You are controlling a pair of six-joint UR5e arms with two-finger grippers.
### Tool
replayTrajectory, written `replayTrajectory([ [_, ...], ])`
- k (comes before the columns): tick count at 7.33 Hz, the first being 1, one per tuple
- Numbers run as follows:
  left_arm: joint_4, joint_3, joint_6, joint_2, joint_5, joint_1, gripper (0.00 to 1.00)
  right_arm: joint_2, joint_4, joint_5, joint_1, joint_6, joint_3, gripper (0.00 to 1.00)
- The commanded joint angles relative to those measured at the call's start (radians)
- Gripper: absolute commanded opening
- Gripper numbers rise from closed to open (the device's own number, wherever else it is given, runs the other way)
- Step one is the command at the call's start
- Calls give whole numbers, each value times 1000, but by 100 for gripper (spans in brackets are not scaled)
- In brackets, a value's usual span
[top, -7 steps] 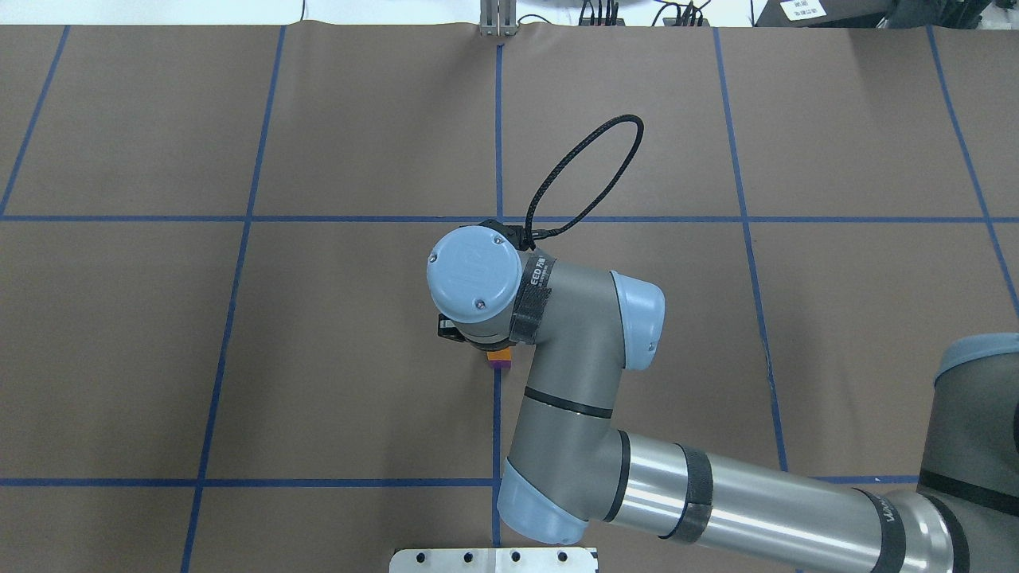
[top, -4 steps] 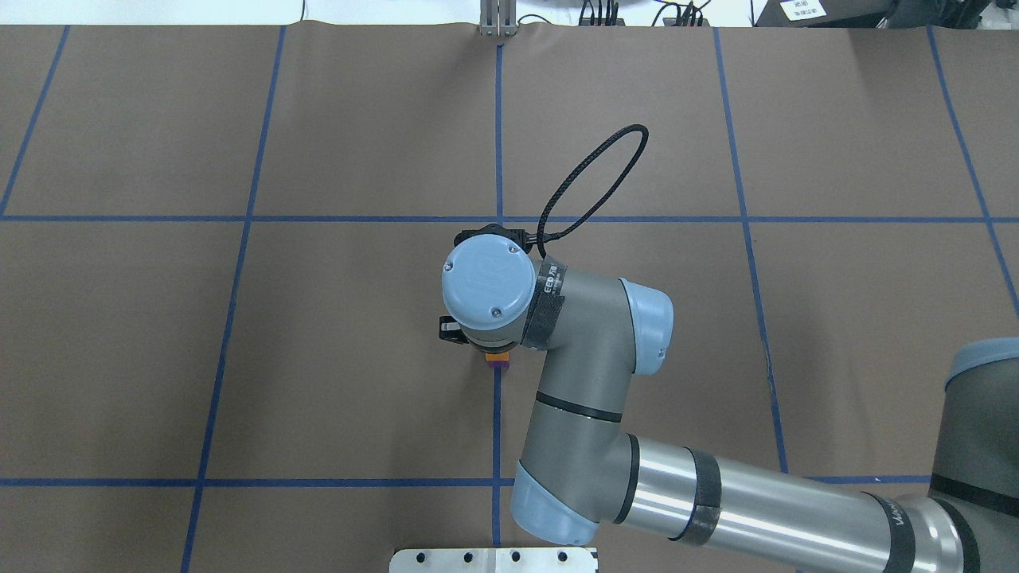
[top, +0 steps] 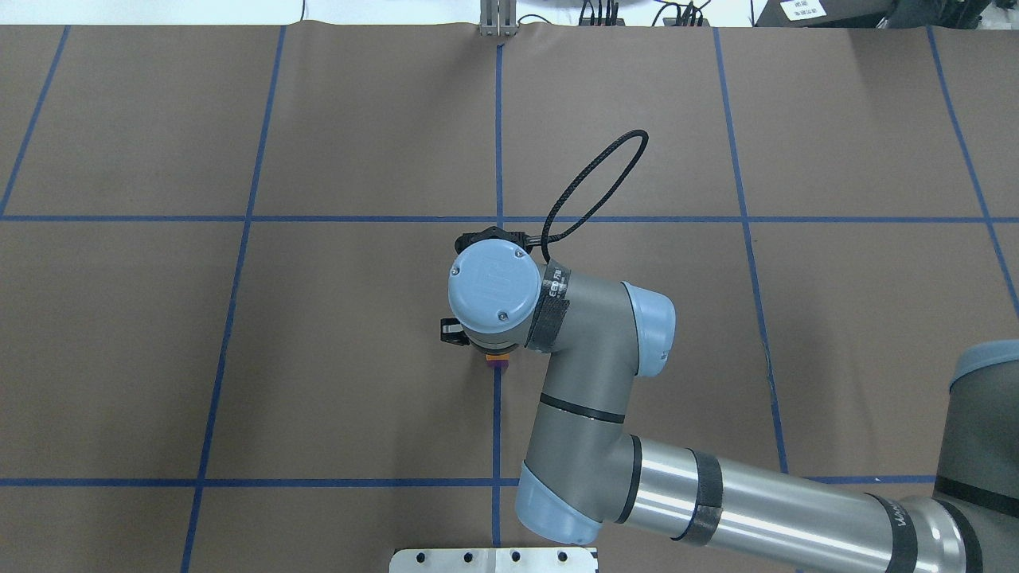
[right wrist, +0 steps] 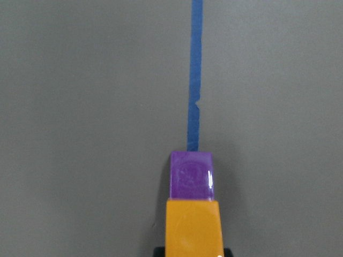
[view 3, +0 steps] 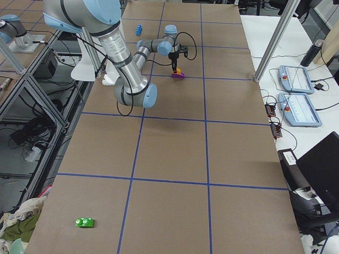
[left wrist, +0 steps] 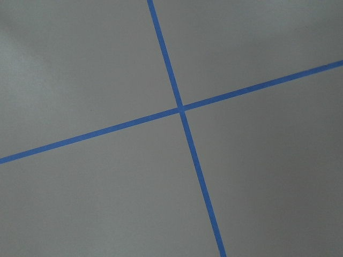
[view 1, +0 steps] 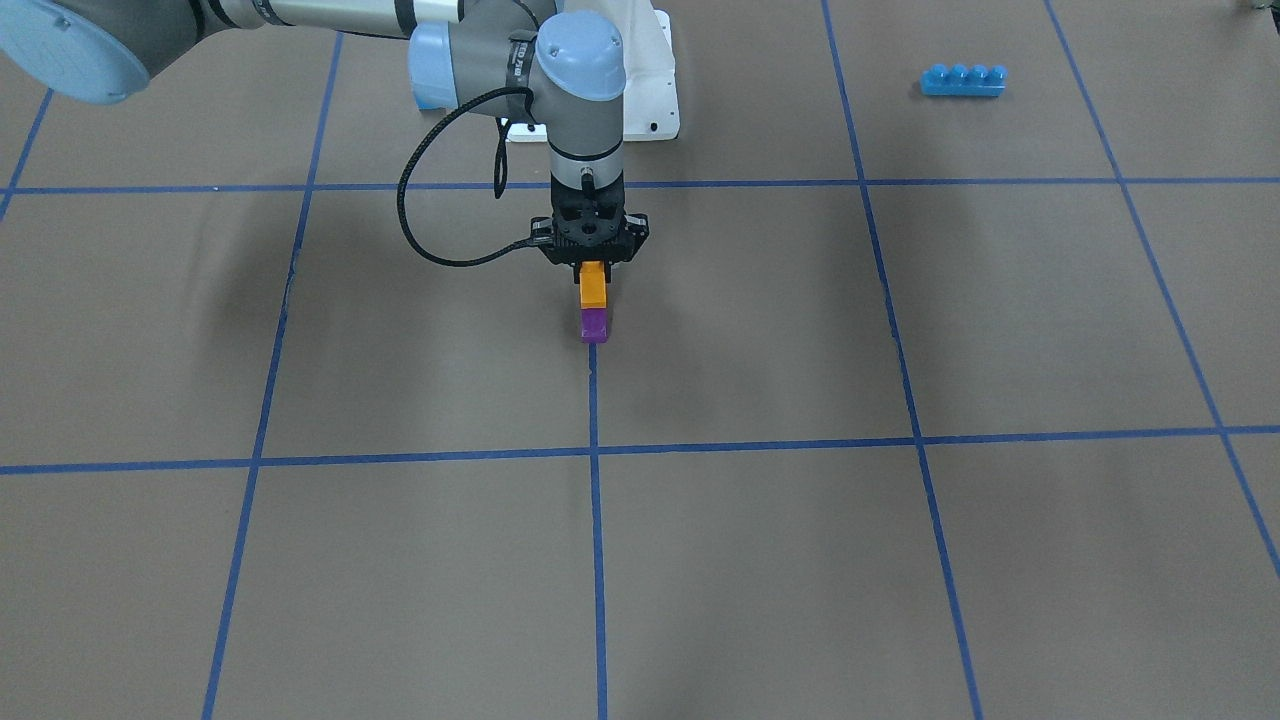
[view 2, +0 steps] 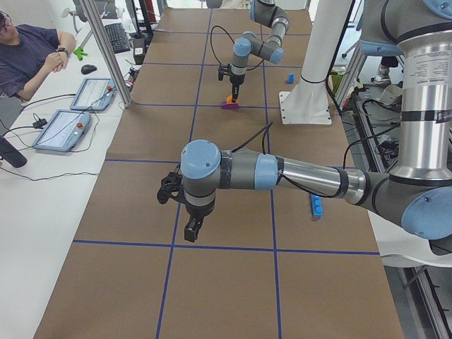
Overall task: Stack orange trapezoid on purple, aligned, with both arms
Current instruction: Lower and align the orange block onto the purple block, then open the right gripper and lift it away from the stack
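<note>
The orange trapezoid (view 1: 593,287) is a small glossy block, plain-sided from the front, and it stands directly over the purple block (view 1: 594,325), a glossy piece of about the same width. From across the surface (view 1: 760,560), the orange's lower edge meets the purple block's top and their sides line up, though I cannot tell whether it is pressed fully home. The right gripper (view 1: 593,268) hangs straight above the purple block, its black fingers clasped on the upper part of the orange trapezoid. The purple block rests on brown paper partway along a blue tape line (view 1: 596,500), one of a grid across the surface. A blue four-stud brick (view 1: 962,80) lies well apart from the purple block, toward the robot's left. The left gripper (view 2: 192,229) hovers far from the purple block, and I cannot tell whether it is spread or closed. A seated person (view 2: 28,53) watches from a white side desk, also far from the purple block.
</note>
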Motion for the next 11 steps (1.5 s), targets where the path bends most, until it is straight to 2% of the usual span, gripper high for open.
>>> replayTrajectory([
  [1,0,0,0,-2,0,0,100,-4,0,-18,-2,-4,-1,99],
  [6,0,2,0,-2,0,0,100,3,-9,-6,23,-48,30,100],
  [8,0,6,3,1,0,0,100,-6,-12,112,148,-119,63,100],
  [9,0,9,3,3,0,0,100,-24,-51,193,238,-204,99,100],
  [11,0,21,2,11,2,0,100,-120,-130,389,476,-486,178,100],
])
